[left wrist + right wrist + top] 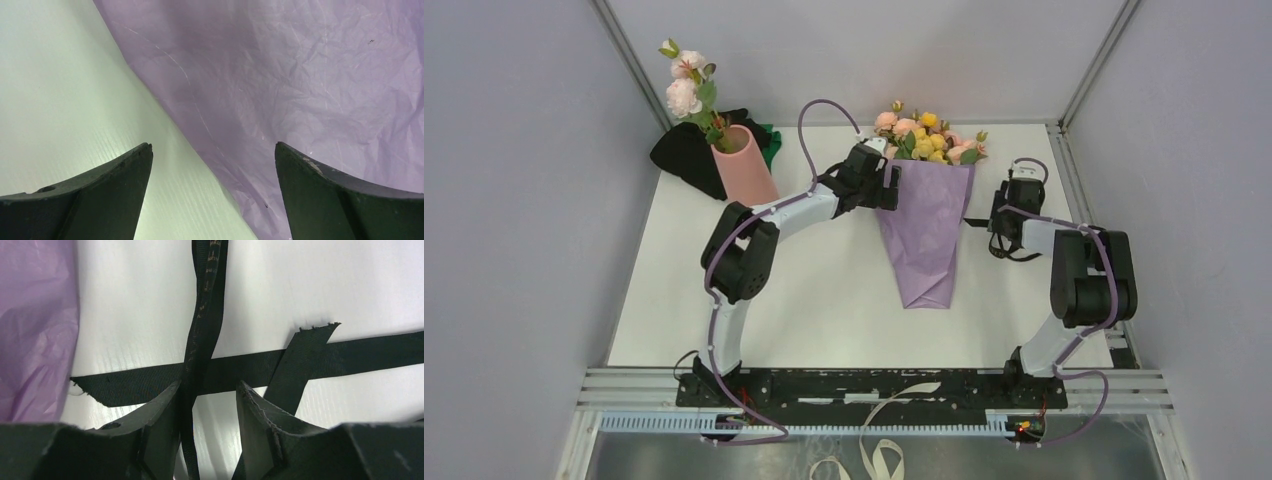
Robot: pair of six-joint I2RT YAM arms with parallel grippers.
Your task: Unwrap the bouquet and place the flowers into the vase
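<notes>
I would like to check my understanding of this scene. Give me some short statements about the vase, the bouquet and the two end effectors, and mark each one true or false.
1. The vase holds a pale pink sprig. True.
2. The peach and yellow flowers stand in the vase. False: they sit at the top of the lilac paper cone, which lies on the table.
3. The left end effector is shut on the paper. False: its jaws stand wide open, with the cone's edge just ahead of them.
4. A strand of black ribbon runs between the fingers of the right end effector. True.
</notes>
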